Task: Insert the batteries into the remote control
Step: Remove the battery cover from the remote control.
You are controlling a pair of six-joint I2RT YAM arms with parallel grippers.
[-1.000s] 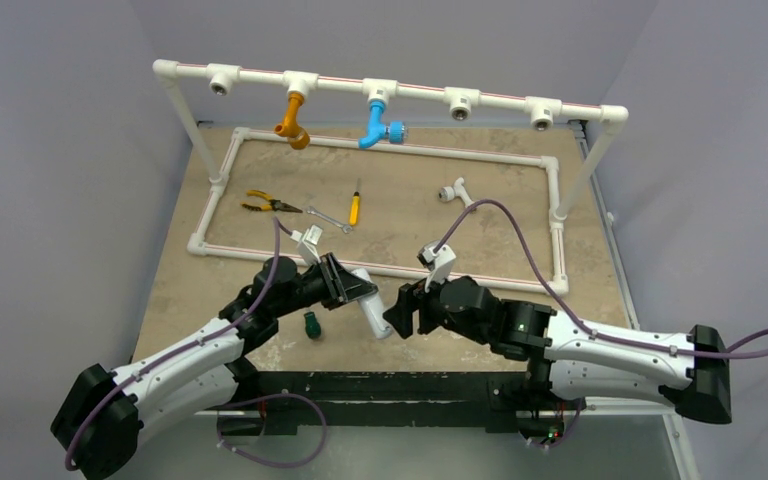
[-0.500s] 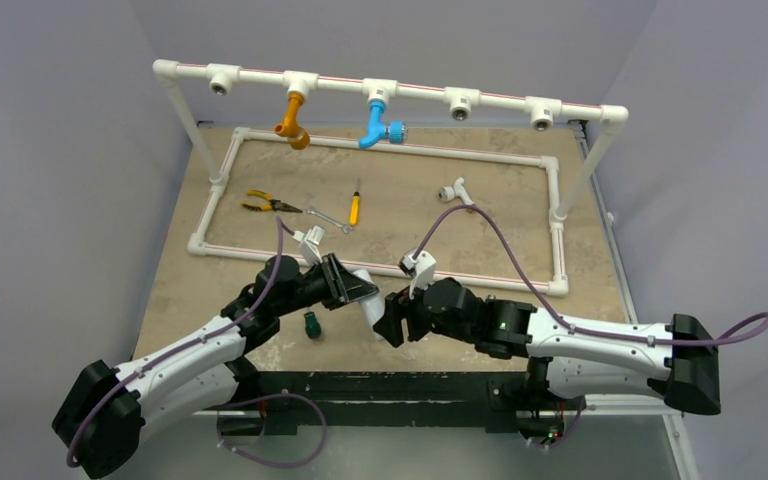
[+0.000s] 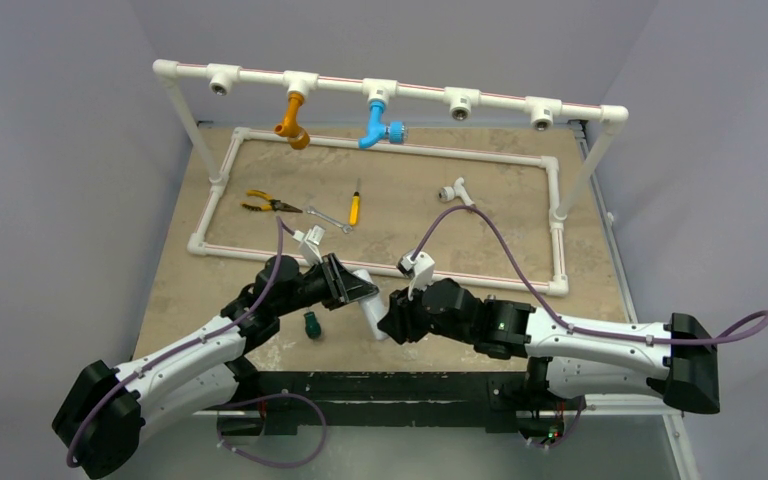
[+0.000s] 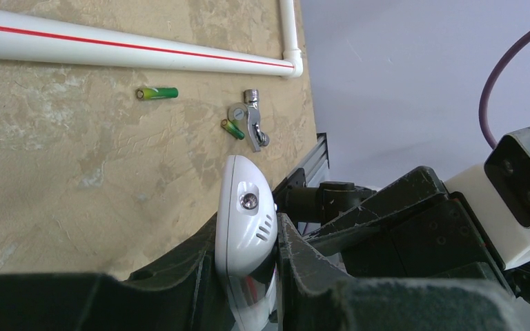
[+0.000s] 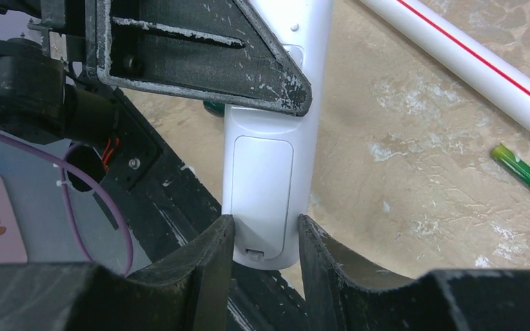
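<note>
My left gripper [image 3: 355, 290] is shut on the white remote control [image 3: 372, 310] and holds it off the table near the front edge. The jaws pinch its rounded upper end [image 4: 245, 207]. My right gripper [image 3: 392, 318] has both fingers pressed against the sides of the remote's lower end [image 5: 266, 165]. The plain back faces the right wrist camera, with the cover plate [image 5: 263, 176] still in its recess. Two green batteries lie on the table, one [image 4: 159, 92] beside the white pipe and one [image 4: 233, 129] against a small metal fitting. One battery [image 5: 522, 169] also shows in the right wrist view.
A dark-green-handled screwdriver [image 3: 311, 324] stands just left of the remote. The white pipe frame [image 3: 380, 268] runs behind both grippers. Inside it lie pliers [image 3: 265, 203], a wrench [image 3: 328, 218], a yellow screwdriver [image 3: 355, 207] and a white tee fitting [image 3: 453, 190]. The table's front edge is directly below the grippers.
The right arm has moved left to the remote's lower end, and its jaws have closed in onto it. The left arm and remote have stayed put.
</note>
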